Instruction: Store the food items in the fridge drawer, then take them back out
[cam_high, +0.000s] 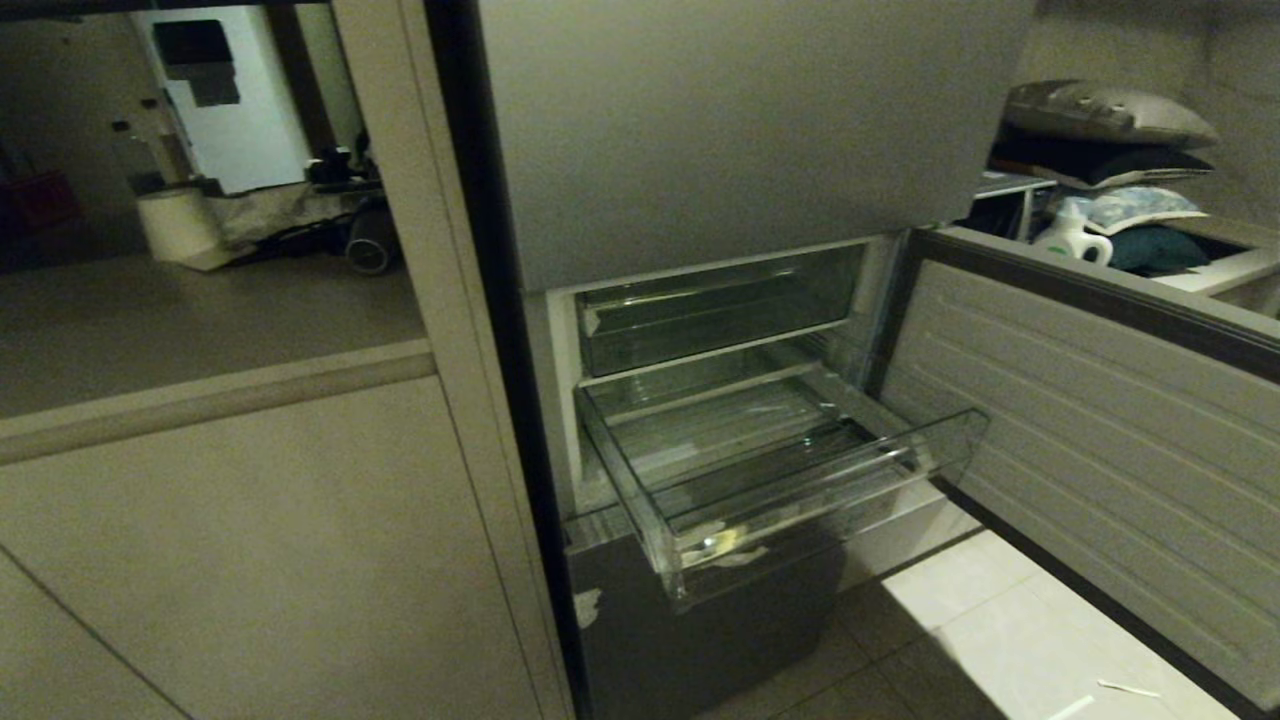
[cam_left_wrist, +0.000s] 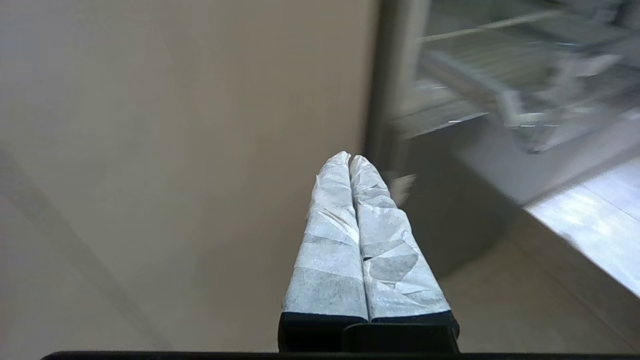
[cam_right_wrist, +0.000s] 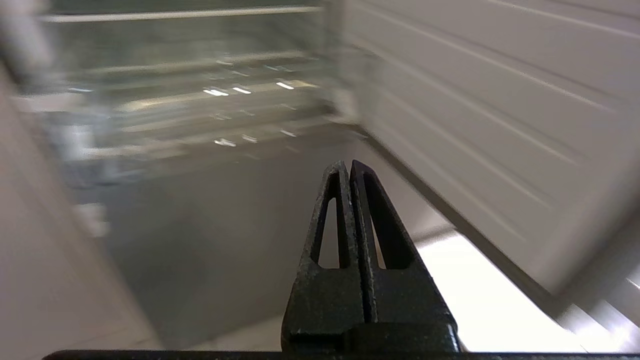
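Head view shows the fridge drawer (cam_high: 800, 480) pulled out of the open lower compartment, below a shallower clear bin (cam_high: 710, 310) and left of the swung-open fridge door (cam_high: 1090, 430); nothing lies in it, and neither arm appears. The left gripper (cam_left_wrist: 350, 159), its jaws together and wrapped in pale tape, hangs near the cabinet wall (cam_left_wrist: 175, 150). The right gripper (cam_right_wrist: 348, 165), jaws together and holding nothing, points toward the fridge's dark lower front.

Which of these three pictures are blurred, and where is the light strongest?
Head view: dim but sharp, the pulled-out fridge drawer clearly outlined, brightest on the floor tiles beside the open fridge door. Left wrist view: left gripper sharp, drawer smeared behind it. Right wrist view: right gripper sharp, background streaked, floor washed out to white.
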